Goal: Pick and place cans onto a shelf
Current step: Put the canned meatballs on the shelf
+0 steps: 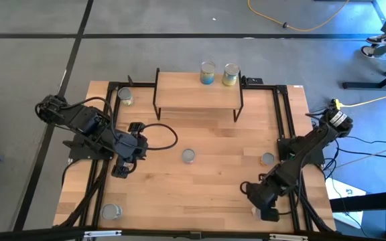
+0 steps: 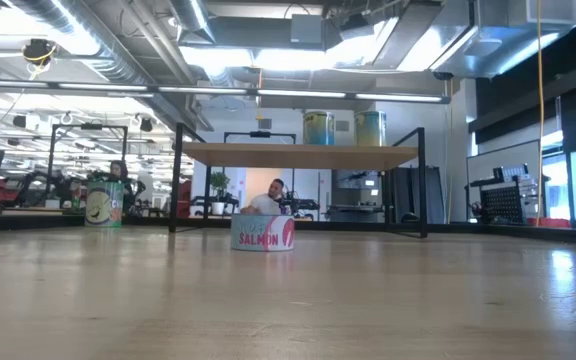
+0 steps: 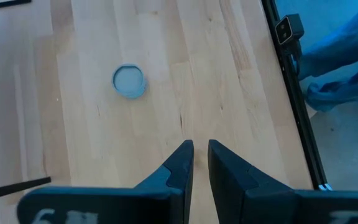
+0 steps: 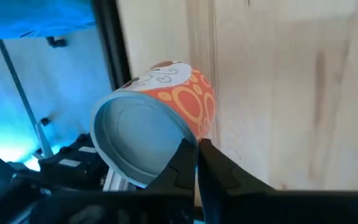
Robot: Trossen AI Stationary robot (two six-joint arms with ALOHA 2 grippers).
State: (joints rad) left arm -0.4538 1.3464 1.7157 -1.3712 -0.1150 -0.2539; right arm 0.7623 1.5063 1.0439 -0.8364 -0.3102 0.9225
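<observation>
The shelf (image 1: 198,94) stands at the table's far middle with two cans (image 1: 208,72) (image 1: 230,73) on its top; they also show in the low view (image 2: 318,128) (image 2: 371,128). Other cans stand upright on the table: left of the shelf (image 1: 125,97), in the middle (image 1: 189,156), at the right (image 1: 267,158) and at the near left (image 1: 112,211). An orange can (image 4: 166,106) is in my right gripper by the near right edge. My right gripper (image 1: 263,204) is shut, its tips at that can. My left gripper (image 1: 122,169) is slightly open and empty at the table's left. My right gripper has its shut fingertips (image 4: 188,152) against the rim of the orange can's silvery end (image 4: 182,138); the thin rim is between the fingers. The can is held by that rim, and that end faces the wrist camera.
Black rails (image 1: 283,127) run along the table's left and right sides, and one runs close beside the orange can (image 4: 114,56). A black cable loops in the air by my left gripper (image 1: 169,137). The left wrist view shows one can (image 3: 129,81) on bare wood.
</observation>
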